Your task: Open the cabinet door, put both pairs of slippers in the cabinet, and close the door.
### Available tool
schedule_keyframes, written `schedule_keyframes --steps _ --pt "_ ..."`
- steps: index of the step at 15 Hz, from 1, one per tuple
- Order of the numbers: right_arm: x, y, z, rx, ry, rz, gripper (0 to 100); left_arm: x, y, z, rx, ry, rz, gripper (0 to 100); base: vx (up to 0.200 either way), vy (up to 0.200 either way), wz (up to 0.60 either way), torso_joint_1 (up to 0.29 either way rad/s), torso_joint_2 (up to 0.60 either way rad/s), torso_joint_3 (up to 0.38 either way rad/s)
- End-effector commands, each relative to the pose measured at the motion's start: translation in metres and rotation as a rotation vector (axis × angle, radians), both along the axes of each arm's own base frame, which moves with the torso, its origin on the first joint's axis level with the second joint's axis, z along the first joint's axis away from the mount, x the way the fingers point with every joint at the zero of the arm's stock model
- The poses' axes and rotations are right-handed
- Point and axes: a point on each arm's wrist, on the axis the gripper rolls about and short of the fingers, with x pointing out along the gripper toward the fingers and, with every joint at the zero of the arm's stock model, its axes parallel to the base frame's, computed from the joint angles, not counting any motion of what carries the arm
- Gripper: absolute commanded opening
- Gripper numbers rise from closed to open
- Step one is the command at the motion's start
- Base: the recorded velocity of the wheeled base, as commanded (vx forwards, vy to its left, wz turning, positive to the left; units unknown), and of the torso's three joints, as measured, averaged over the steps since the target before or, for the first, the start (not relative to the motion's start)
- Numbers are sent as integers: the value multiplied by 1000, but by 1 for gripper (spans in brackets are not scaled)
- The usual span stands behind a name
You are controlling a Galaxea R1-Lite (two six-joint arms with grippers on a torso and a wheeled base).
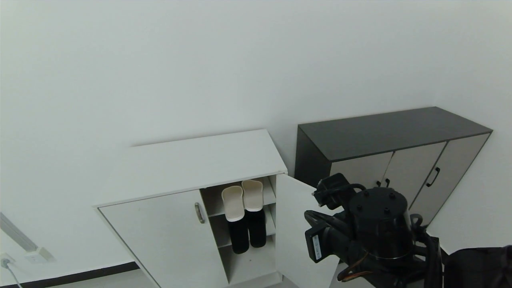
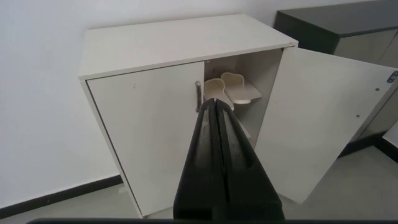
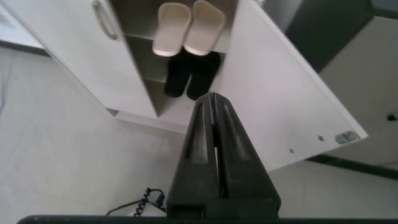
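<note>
The white cabinet stands against the wall with its left door closed and its right door swung open. Inside, a white pair of slippers lies on the upper shelf, heels sticking out. A black pair of slippers lies on the shelf below. My right gripper is shut and empty, held in front of the open door and below the black slippers. My left gripper is shut and empty, in front of the closed door's handle, near the white slippers.
A dark cabinet with grey doors stands to the right of the white one. The open door swings toward my right arm. A wall socket sits low at the left. A coiled cable lies on the floor.
</note>
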Motion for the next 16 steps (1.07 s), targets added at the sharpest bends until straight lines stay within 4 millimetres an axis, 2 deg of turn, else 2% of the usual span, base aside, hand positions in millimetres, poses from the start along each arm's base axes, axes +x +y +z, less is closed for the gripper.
schedule_keyframes --steps 1,8,13,16 --pt "0 0 1 4 -2 0 0 0 0 0 0 2 1 0 -200 0 0 2 -2 -2" --pt "0 -1 1 4 -2 -2 0 0 0 0 0 0 1 0 -200 0 0 2 3 3" --pt "9 -1 -6 -1 6 -19 0 0 0 0 0 0 1 0 0 0 0 0 0 0" --pt "33 -2 -15 37 -17 -57 0 0 0 0 2 0 1 0 0 0 0 0 0 0"
